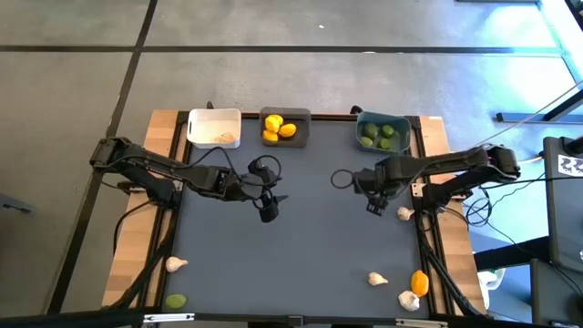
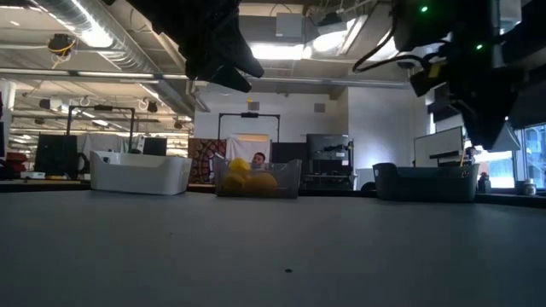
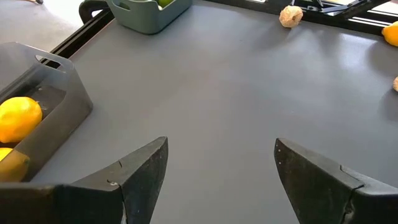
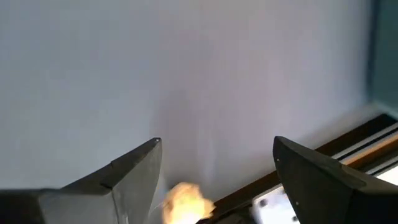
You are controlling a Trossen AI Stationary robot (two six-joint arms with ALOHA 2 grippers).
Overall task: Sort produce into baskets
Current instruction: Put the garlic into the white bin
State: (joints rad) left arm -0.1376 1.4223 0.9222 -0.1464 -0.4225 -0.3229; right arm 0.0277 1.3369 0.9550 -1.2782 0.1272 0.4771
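Three baskets stand along the far edge: a white basket [image 1: 214, 128] with a garlic bulb in it, a dark grey basket [image 1: 285, 128] with lemons [image 3: 18, 118], and a teal basket [image 1: 383, 134] with limes. My left gripper [image 1: 271, 208] hangs open above the bare table middle, its fingers [image 3: 146, 165] empty. My right gripper [image 1: 374, 205] points down, open, near the right edge. A garlic bulb [image 4: 186, 202] lies on the table just beside it, untouched. More produce lies along the near edge: garlic bulbs [image 1: 377, 279], a lemon [image 1: 419, 282], a lime [image 1: 175, 300].
A garlic bulb [image 1: 175, 264] lies near the left edge and another [image 1: 409, 299] at the near right corner. Black rails [image 4: 348, 162] border the table's right side. Between the arms lies open grey table top [image 1: 310, 246].
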